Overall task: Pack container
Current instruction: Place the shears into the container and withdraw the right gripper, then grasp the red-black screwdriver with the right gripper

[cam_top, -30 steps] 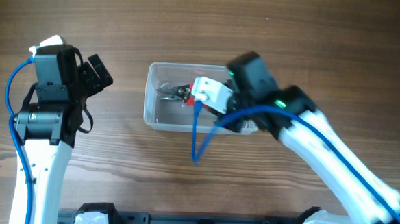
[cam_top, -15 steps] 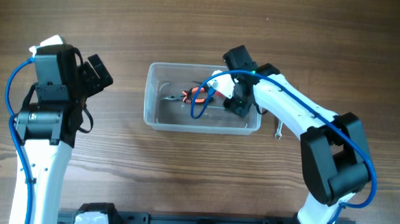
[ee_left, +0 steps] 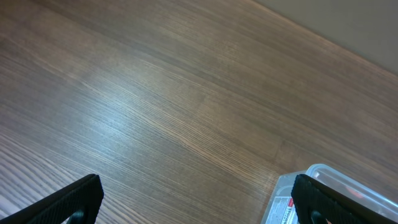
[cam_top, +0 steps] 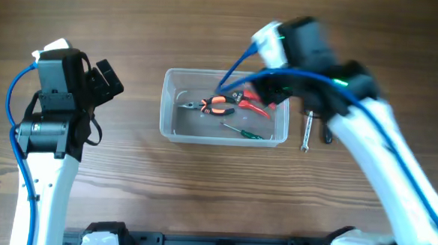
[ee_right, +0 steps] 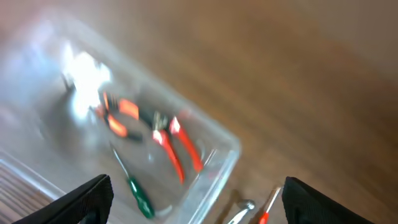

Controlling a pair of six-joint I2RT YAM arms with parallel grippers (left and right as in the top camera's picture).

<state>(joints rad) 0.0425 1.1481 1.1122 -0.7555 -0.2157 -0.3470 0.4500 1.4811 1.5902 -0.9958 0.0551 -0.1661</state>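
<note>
The desk [cam_top: 201, 181] is warm brown wood with a fine, streaky grain. The container [cam_top: 169, 132] is clear. Inside it, one pair of pliers [cam_top: 217, 105] has orange-and-black grips, the cutters [cam_top: 254, 103] have red grips, and the screwdriver [cam_top: 242, 132] has a green handle. A wrench [cam_top: 306, 131] on the desk is silvery. The left arm [cam_top: 47, 177] is white and black, with a blue cable [cam_top: 11, 104].

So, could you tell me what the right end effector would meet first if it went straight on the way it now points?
Most likely the clear plastic rectangular container, at the end where the red-handled pliers lie; the open right end effector aims there, though blur leaves depth uncertain.
</note>
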